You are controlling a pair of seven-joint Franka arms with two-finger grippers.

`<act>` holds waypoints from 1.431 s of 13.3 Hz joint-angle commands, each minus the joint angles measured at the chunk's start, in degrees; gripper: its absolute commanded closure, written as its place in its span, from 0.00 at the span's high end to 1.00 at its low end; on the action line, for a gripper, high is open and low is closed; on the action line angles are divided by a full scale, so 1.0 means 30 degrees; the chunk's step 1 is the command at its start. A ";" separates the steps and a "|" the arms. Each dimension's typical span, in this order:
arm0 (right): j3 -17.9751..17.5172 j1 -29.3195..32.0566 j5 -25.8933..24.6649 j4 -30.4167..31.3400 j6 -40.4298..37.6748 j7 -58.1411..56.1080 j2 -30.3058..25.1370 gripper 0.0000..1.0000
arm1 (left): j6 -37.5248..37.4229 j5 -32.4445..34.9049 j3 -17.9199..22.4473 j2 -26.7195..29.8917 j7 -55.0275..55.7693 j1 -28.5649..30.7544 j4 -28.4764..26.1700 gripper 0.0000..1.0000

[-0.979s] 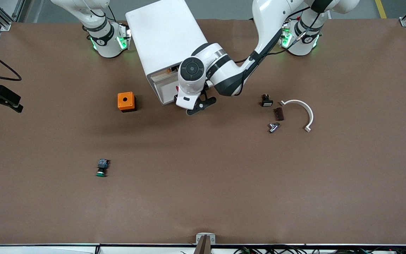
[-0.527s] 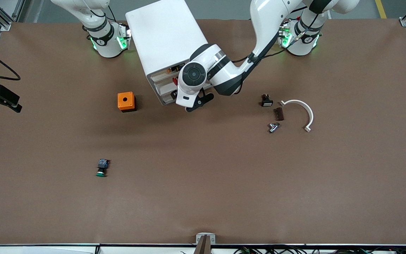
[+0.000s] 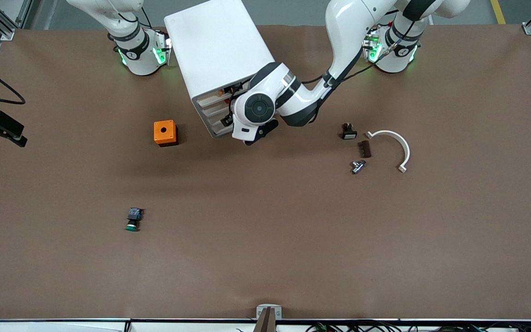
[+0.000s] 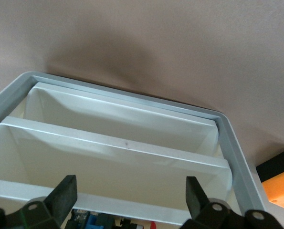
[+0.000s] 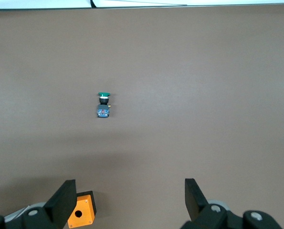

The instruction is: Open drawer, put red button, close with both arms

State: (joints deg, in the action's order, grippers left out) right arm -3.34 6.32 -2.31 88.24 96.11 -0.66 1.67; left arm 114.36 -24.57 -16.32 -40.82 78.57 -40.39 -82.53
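The white cabinet (image 3: 215,50) stands near the robots' bases. The drawer (image 3: 217,103) with the red button in it stands only slightly out. Part of the red button (image 4: 153,224) shows at the edge of the left wrist view, beside blue and black parts. My left gripper (image 4: 131,191) is open and empty, right in front of the drawer fronts. Its hand (image 3: 251,115) hides part of the cabinet's front in the front view. My right gripper (image 5: 131,191) is open and empty, high over the table above the orange box, and it waits.
An orange box (image 3: 165,133) sits beside the cabinet toward the right arm's end. A green button (image 3: 132,220) lies nearer the front camera. A small black part (image 3: 348,131), a brown block (image 3: 364,149), a metal fitting (image 3: 357,166) and a white curved bracket (image 3: 397,145) lie toward the left arm's end.
My left hand has moved toward the cabinet and the drawer has slid in with it. The things on the table have not moved.
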 commanded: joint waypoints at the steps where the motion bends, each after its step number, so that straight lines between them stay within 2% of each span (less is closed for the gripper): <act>1: -0.0118 0.0060 -0.0168 -0.0147 -0.0338 0.0218 -0.0116 1.00 | -0.0121 -0.0746 -0.0040 -0.0016 -0.0056 0.0074 0.0030 1.00; 5: -0.0118 0.0060 -0.0139 -0.0089 -0.0514 0.0218 -0.0175 1.00 | -0.0121 -0.0192 0.0223 0.0277 -0.0057 0.0570 0.0176 1.00; 9: -0.0118 0.0031 -0.0110 0.0556 -0.0398 0.0248 -0.0760 1.00 | -0.0121 0.3462 0.0194 0.1504 -0.0668 0.2470 0.0585 1.00; 11: -0.0118 0.0031 -0.0110 0.0556 -0.0397 0.0219 -0.0761 1.00 | -0.0237 0.4058 0.0194 0.2644 -0.2304 0.3729 0.0675 1.00; 13: -0.0118 0.0060 -0.0110 0.0498 -0.0368 0.0218 -0.0673 1.00 | -0.1462 0.4059 0.0165 0.3933 -0.4470 0.5282 0.0675 1.00; 16: -0.0118 0.0060 -0.0110 0.0439 -0.0338 0.0247 -0.0644 1.00 | -0.6576 0.4407 0.0224 0.6363 -1.0609 0.7595 0.0616 1.00; 19: -0.0118 0.0060 -0.0051 0.0439 -0.0368 0.0277 -0.0614 1.00 | -0.9489 0.5402 0.0165 0.8299 -1.4227 0.9823 0.0470 1.00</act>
State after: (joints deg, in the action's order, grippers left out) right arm -3.41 6.29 -2.31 88.39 94.99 -0.64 1.12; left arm 89.00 -10.62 -15.36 -20.18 41.24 -13.90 -78.82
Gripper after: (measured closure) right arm 0.000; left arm 0.000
